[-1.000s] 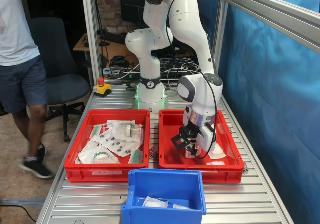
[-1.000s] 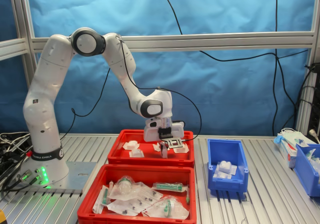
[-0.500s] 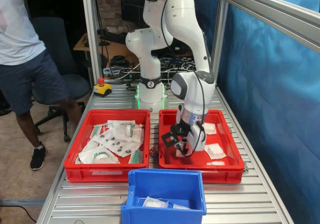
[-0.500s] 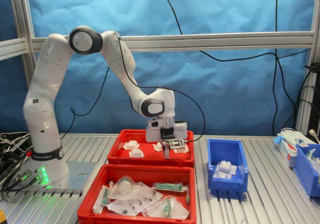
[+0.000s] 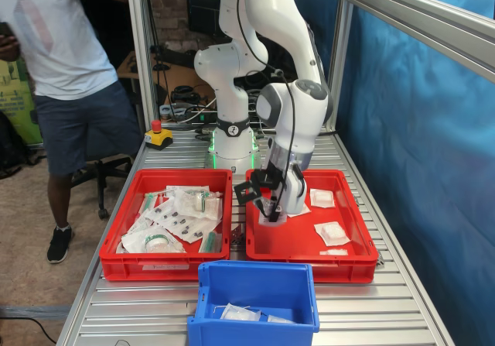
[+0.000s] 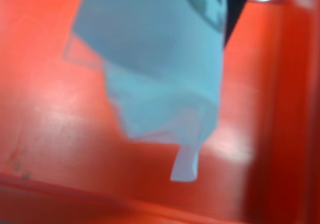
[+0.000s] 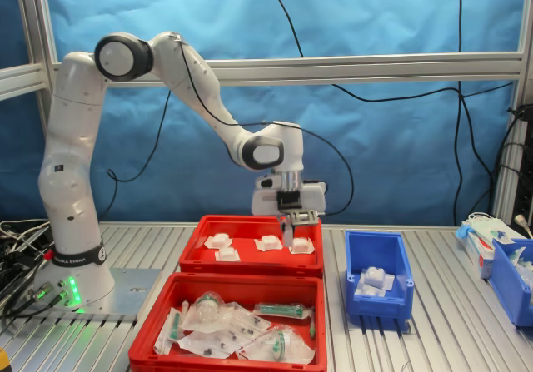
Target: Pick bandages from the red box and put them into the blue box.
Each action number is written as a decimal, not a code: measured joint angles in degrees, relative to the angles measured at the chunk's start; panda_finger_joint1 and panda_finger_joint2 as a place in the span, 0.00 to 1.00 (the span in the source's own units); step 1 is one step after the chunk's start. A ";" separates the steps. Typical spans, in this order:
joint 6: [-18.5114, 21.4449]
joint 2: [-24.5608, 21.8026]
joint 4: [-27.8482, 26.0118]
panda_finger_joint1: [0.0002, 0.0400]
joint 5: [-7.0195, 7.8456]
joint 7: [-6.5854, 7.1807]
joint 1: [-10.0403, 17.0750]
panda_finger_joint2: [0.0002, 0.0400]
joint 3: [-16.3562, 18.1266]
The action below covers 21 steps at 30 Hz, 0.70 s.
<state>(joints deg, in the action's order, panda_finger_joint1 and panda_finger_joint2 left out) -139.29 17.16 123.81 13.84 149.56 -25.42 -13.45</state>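
The hand (image 5: 270,209) pinches a bandage (image 6: 155,73) above the red box (image 5: 352,262); a thin grip could drop it short of the blue box (image 5: 255,272).

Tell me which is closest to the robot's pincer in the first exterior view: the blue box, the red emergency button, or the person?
From the pincer, which hangs over the red box:
1. Blue box, at the table's front edge.
2. Red emergency button, at the back, on the first exterior view's left.
3. Person, off the table, far left.

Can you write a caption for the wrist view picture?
A white square sealed bandage pouch dangles above the red plastic box's floor.
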 joint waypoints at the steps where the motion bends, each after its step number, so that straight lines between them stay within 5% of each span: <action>1: 0.68 -0.30 -0.56 0.16 0.00 0.00 0.00 0.16 -0.18; 7: 5.36 -1.99 -6.19 0.16 -0.21 0.00 0.00 0.16 -1.88; 21: 10.04 -2.18 -17.44 0.16 -5.07 -0.24 0.00 0.16 -6.36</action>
<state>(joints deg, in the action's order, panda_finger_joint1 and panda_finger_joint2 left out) -129.25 14.98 106.37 8.77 149.32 -25.42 -19.81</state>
